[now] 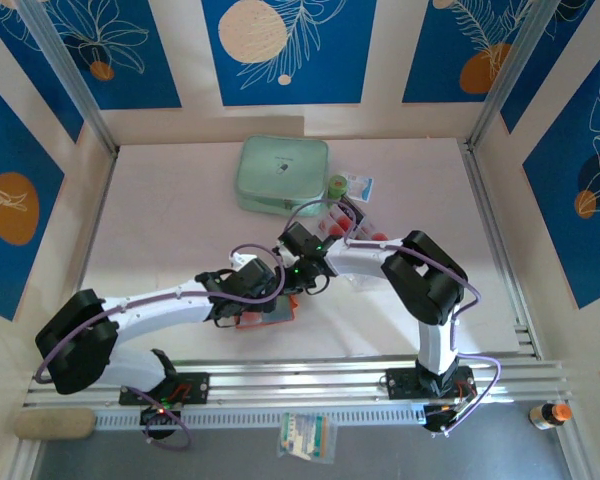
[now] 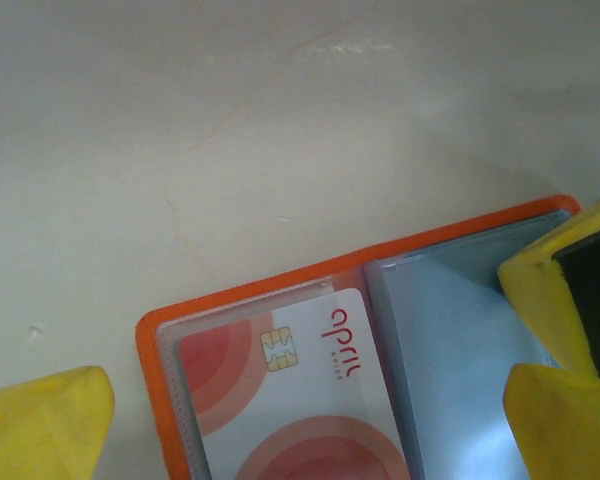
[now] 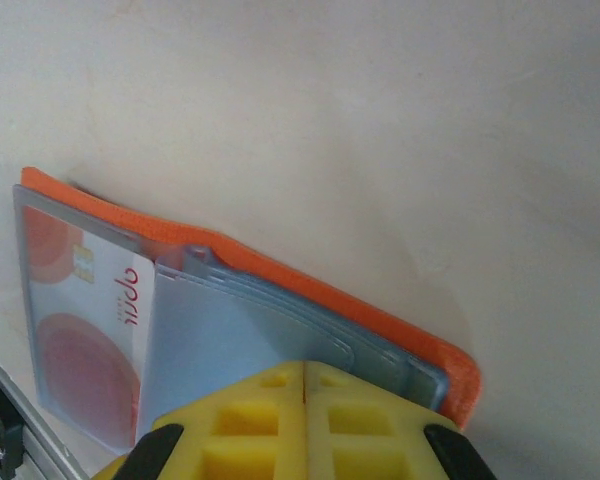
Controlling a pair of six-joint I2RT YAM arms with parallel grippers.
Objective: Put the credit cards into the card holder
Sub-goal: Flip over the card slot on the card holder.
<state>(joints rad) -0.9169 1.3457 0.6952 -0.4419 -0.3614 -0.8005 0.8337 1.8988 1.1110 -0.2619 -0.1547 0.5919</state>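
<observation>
Lying open near the front edge of the surface (image 1: 160, 200), the holder (image 1: 267, 316) sat btwn both arms. One card (image 2: 290, 400) was tucked in a clear pocket, chip end toward the orange rim. L pincer (image 2: 302, 410) was spread wide, one finger (image 2: 40, 425) over bare surface just off the holder's edge. R pincer (image 3: 305, 378) had jaws closed together, tips at the grey pockets; pinching a leaf or not, couldn't tell. Case (image 1: 283, 175) lay well apart at the back, w/ bare room to the left.
</observation>
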